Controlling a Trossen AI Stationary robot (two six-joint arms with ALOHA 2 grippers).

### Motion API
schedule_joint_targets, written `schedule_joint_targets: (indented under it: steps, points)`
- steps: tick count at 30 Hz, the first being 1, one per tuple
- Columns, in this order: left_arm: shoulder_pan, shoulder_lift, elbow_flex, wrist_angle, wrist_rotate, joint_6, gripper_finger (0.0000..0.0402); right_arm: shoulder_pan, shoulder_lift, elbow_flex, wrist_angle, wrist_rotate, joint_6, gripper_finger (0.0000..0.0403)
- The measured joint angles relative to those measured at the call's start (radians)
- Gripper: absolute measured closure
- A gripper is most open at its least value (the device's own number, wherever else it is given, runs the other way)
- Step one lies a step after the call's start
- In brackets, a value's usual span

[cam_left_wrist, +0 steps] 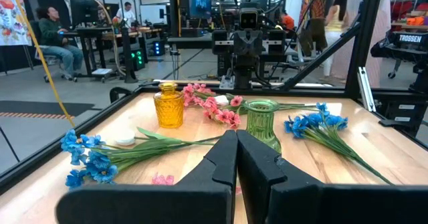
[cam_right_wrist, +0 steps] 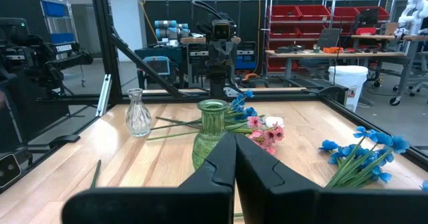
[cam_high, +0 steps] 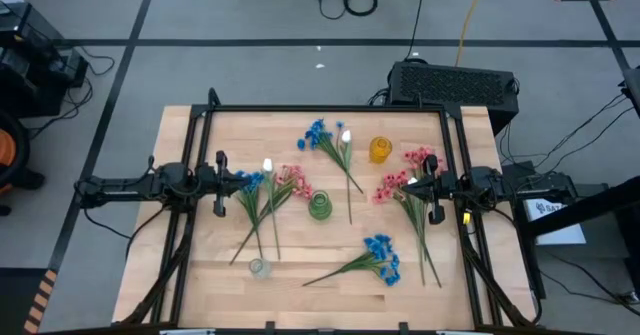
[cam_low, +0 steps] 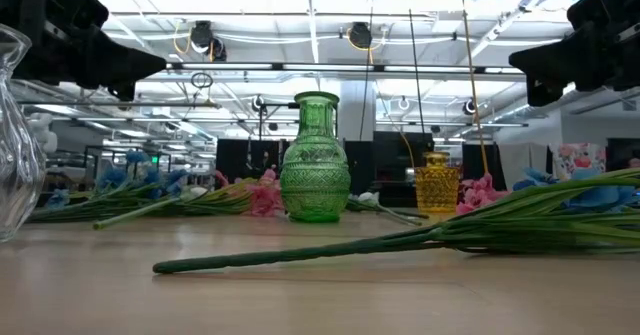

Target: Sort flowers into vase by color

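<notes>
No flower is in a vase yet, so the job looks like it is just starting, and the first step is to pick one flower. To do it well, an arm should choose a stem that lies a bit by itself, come down over the thin green part and not the blossoms, open its fingers wide across the stem, and only then squeeze. It should lift slowly so other stems do not get dragged along. The left gripper (cam_high: 243,177) hangs above the table at the left side with its fingers pressed together and nothing in them. Right under and just past its tip lies a bunch of flowers (cam_high: 262,197) with blue, white and pink tops, stems crossing each other. The right gripper (cam_high: 408,184) hangs at the right side, fingers also pressed together and empty, with pink flowers (cam_high: 405,182) right below its tip. More blue flowers (cam_high: 381,256) lie near the front, well away from both grippers, and a blue and white bunch (cam_high: 327,140) lies at the back. The green vase (cam_high: 319,206) stands in the middle between the two grippers, the yellow vase (cam_high: 379,150) is behind it to the right, and the clear vase (cam_high: 259,267) is at the front left.
</notes>
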Motion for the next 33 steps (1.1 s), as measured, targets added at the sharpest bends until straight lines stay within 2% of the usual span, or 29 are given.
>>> schedule_joint_targets:
  steps: [19, 25, 29, 33]
  points:
    - [0.000, 0.000, 0.000, 0.000, 0.000, 0.000, 0.0388, 0.000, 0.000, 0.000, 0.002, 0.023, 0.000, 0.0403]
    - [0.000, 0.000, 0.000, 0.000, 0.000, 0.000, 0.0388, 0.000, 0.008, 0.004, 0.080, 0.024, 0.081, 0.0403]
    - [0.000, 0.000, 0.000, 0.000, 0.000, 0.000, 0.0388, 0.005, 0.048, 0.114, 0.067, -0.001, 0.096, 0.0403]
    - [0.000, 0.000, 0.000, 0.000, 0.000, 0.000, 0.0388, 0.009, 0.162, 0.310, -0.046, 0.004, 0.081, 0.0403]
